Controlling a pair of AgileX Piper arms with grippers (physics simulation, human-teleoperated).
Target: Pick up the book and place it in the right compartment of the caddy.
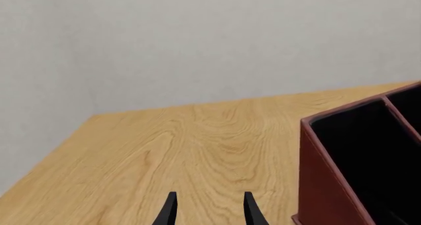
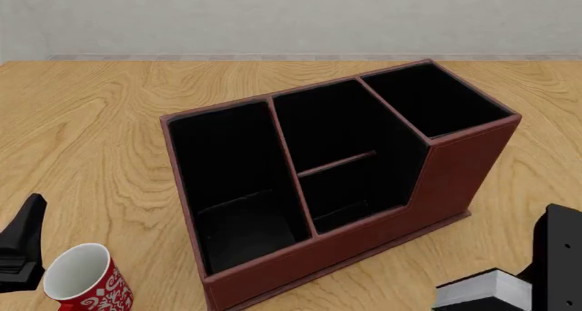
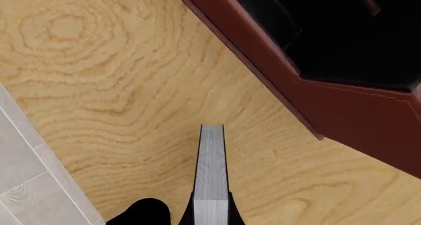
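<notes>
The book [image 2: 480,289] hangs low at the front right of the table with its white page edge showing. My right gripper [image 2: 529,282] is shut on it. In the right wrist view the book [image 3: 212,170] stands on edge between the fingers [image 3: 233,212], a little off the caddy's reddish-brown wall [image 3: 342,106]. The caddy [image 2: 364,222] stands mid-table. Its right compartment [image 2: 438,99], with the tallest walls, is black inside and holds nothing. My left gripper [image 1: 209,211] is open with nothing between its fingers, beside the caddy's low end [image 1: 329,185].
A red-and-white mug [image 2: 84,281] stands at the front left, right next to my left gripper [image 2: 23,246]. The right wrist view shows the table's edge and grey floor [image 3: 26,185] close behind the book.
</notes>
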